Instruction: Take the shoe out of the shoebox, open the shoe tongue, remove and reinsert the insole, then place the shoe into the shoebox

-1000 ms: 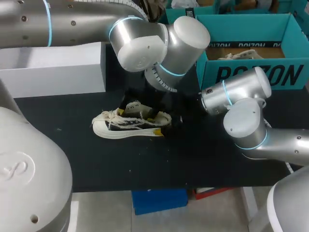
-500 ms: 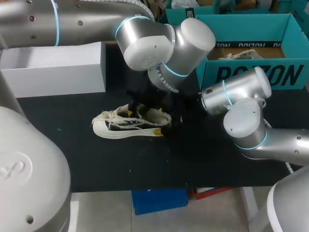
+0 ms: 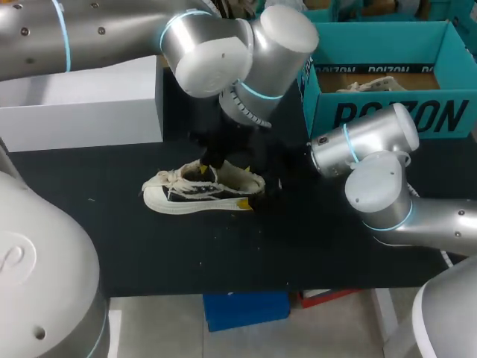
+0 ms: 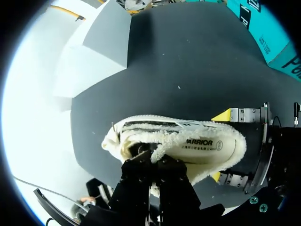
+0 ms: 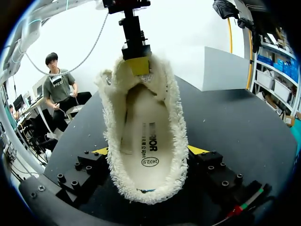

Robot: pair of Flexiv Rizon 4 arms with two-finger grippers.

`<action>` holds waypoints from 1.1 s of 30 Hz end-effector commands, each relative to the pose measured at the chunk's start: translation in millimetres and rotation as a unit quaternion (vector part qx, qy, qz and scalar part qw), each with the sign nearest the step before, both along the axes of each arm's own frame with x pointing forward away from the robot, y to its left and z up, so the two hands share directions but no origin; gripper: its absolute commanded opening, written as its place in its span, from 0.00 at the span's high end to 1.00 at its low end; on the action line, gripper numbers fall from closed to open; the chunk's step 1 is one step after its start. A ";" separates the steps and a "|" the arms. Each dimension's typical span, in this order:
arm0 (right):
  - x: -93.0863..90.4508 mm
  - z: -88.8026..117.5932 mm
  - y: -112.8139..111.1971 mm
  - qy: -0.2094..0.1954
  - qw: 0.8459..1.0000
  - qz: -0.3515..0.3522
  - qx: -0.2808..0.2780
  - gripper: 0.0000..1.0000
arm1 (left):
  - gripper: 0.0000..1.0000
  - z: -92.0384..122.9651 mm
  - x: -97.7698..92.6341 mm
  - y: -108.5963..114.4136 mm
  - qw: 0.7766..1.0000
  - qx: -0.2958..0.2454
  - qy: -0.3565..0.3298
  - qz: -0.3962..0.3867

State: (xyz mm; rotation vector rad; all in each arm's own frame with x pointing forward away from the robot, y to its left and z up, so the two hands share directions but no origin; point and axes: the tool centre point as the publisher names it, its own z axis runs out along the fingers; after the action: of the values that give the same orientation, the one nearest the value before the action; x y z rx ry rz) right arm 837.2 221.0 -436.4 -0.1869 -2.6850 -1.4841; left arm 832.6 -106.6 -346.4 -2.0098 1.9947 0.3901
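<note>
Item 1: shoe [image 3: 195, 192], fleece-lined, cream sole, lying on its sole on the black tabletop [image 3: 186, 246], toe towards your left arm's side. It sits well apart from the teal shoebox [image 3: 387, 115] at the far right.
Item 2: insole [image 5: 146, 136], pale and printed, seated flat inside the shoe.
Item 3: your right end effector [image 5: 149, 153], low at the heel. One yellow tip presses each side of the heel, so it is clamped on the shoe.
Item 4: your left end effector [image 4: 154, 160], above the lacing. Its fingers are drawn together, pinching the fleecy tongue [image 4: 159, 148].
Item 5: white box [image 3: 82, 112], on the tabletop behind the shoe's toe, near your left arm.
</note>
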 end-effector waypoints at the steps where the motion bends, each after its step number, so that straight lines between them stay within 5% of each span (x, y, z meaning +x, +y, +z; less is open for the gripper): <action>1: -0.3 -0.8 1.4 0.001 1.000 0.000 -0.001 1.00 | 1.00 9.7 1.8 11.8 0.998 -0.055 -0.002 0.009; 17: -0.3 -0.8 1.4 0.001 1.000 0.000 -0.001 1.00 | 1.00 31.7 6.8 38.2 0.987 -0.156 -0.025 0.039; 33: -0.3 -0.8 1.4 0.001 1.000 0.000 -0.001 1.00 | 1.00 23.3 -3.4 68.2 0.981 -0.190 -0.021 0.035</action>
State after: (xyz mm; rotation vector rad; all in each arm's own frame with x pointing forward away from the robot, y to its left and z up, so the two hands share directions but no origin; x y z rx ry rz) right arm 836.9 222.2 -435.9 -0.1861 -2.6843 -1.4837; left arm 831.7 -46.2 -323.4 -2.2332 2.0409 0.1194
